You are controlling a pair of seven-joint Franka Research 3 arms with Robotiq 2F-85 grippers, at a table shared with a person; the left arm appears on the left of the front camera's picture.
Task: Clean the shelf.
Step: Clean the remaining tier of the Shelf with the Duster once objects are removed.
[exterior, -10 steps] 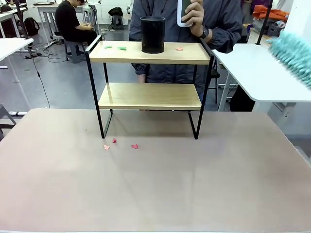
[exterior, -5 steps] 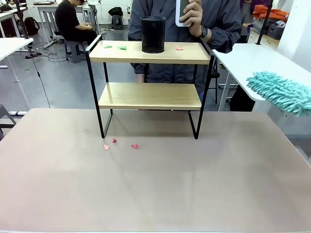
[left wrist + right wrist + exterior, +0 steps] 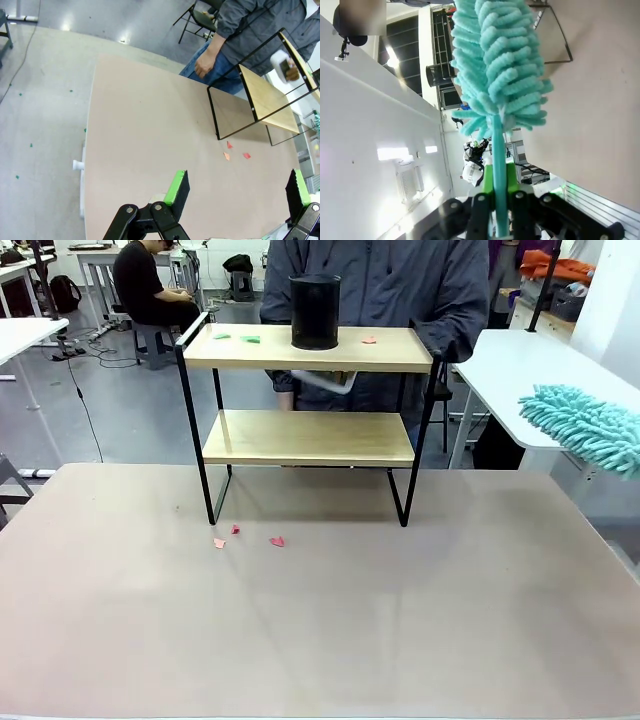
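The right gripper pinches the teal duster by its stiff handle; its fluffy head looks soft and light. The left gripper is spread and empty, and the thin-legged shelf likely shifts easily under hard sweeps.

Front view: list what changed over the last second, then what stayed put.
The teal duster, held by the right gripper, swung down from the upper right and now hangs roughly level, right of the shelf. The person lowered the white object from chest height to behind the shelf, between its boards. Unmoved: shelf, black cup on top, scraps on the top board and on the table.
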